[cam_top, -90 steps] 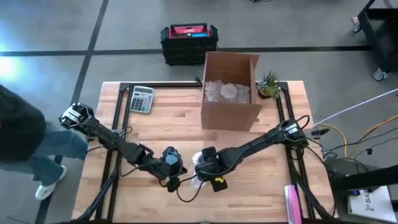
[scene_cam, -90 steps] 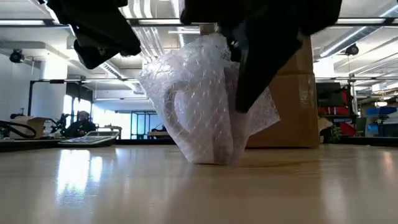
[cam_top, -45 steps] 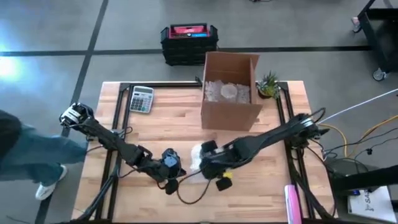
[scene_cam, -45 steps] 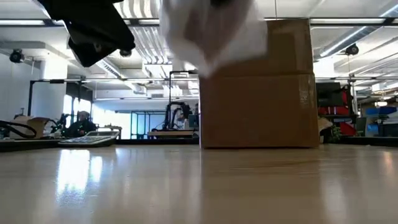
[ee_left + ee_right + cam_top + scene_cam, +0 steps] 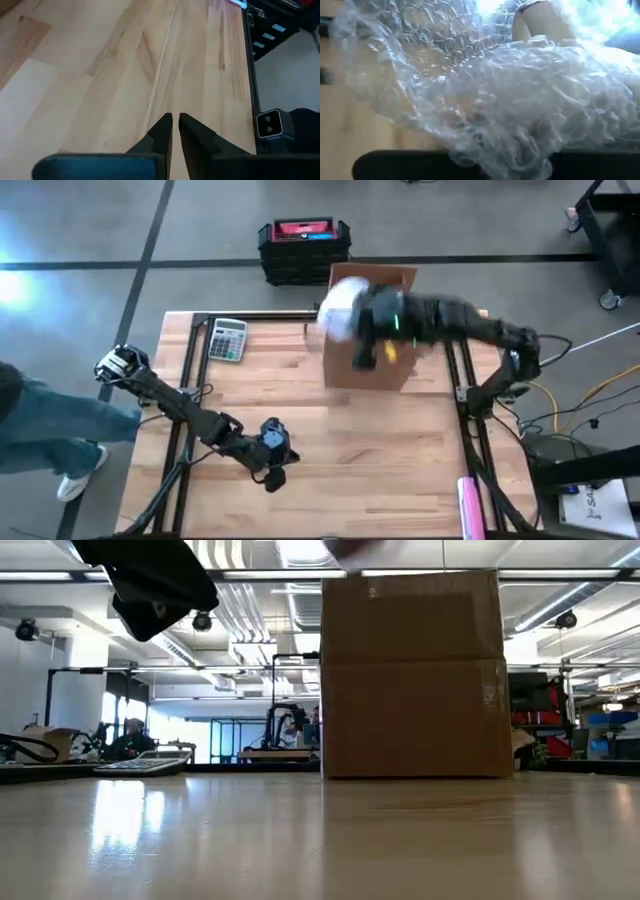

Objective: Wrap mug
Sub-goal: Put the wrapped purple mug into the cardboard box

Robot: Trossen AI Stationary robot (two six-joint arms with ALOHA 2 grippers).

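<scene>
The mug, bundled in clear bubble wrap, hangs in the air over the left wall of the open cardboard box at the table's far side. My right gripper is shut on this bundle. In the right wrist view the wrap fills the picture, and the mug's pale handle shows through it. My left gripper hovers shut over the bare wood near the table's front, with nothing between its fingers. My right gripper holds the bubble-wrapped mug lifted clear of the table and the box. The crumpled wrap hides the fingers, and the high view is blurred, so the part held and the kind of hold cannot be told.
The box stands upright on the table's far middle. A calculator lies at the far left, a small plant right of the box, a pink object at the front right. A person's legs show left of the table.
My right gripper has shut on the wrapped mug, lifted it off the table near the front middle and swung it up and toward the far edge, over the box. The bundle has left the table entirely.
</scene>
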